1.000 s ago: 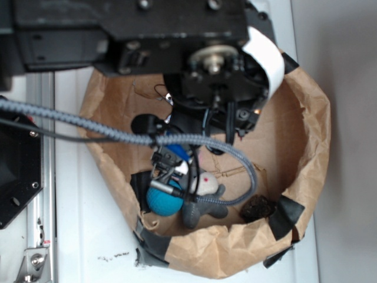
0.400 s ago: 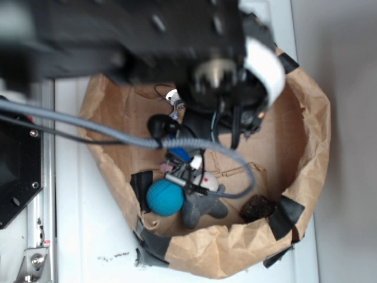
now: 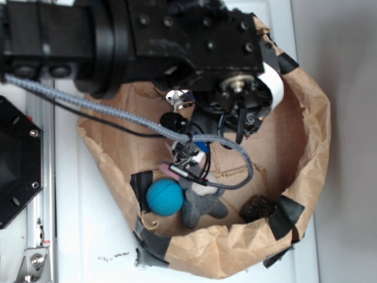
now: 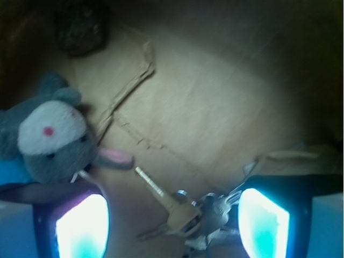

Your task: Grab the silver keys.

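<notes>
Your gripper [image 4: 172, 226] hangs wide open with the keys [image 4: 188, 215] between its fingers [image 4: 80, 228], bunny [image 4: 51, 137] beside the left one.

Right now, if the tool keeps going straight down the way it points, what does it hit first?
Probably the silver keys, lying between the open tool's fingers. The grey plush bunny sits off to one side. Depth is unclear.

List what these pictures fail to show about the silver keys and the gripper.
- Exterior view: the silver keys are hidden beneath the arm.
- Wrist view: the silver keys are blurred and cut off by the bottom edge; their number is unclear.
- Wrist view: the fingers glare, so contact is unclear.
</notes>
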Motion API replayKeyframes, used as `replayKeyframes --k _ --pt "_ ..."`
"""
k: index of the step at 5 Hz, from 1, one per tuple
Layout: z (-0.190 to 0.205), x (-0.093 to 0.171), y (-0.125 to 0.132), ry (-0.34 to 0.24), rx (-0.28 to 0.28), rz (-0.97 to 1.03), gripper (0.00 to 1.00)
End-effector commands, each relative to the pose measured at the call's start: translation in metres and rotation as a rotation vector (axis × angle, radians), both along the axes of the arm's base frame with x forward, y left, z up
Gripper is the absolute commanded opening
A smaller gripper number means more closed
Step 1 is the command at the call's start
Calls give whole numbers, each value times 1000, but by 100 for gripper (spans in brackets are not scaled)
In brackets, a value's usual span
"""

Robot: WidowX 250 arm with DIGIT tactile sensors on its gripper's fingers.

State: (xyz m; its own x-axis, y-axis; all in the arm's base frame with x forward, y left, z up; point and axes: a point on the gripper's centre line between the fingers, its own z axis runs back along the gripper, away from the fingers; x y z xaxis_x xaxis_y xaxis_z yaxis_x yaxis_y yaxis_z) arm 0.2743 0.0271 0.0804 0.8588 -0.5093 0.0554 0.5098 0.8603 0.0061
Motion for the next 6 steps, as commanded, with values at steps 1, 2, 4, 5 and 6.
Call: replayKeyframes --k 1,2,4,5,6 --pt "16 -12 24 -26 -12 23 100" --pt "11 -20 29 -8 -9 3 100" --pt "-9 -21 31 9 47 13 100" --pt "-15 -20 30 -10 60 14 100" --pt "-18 -24 28 -30 65 7 100"
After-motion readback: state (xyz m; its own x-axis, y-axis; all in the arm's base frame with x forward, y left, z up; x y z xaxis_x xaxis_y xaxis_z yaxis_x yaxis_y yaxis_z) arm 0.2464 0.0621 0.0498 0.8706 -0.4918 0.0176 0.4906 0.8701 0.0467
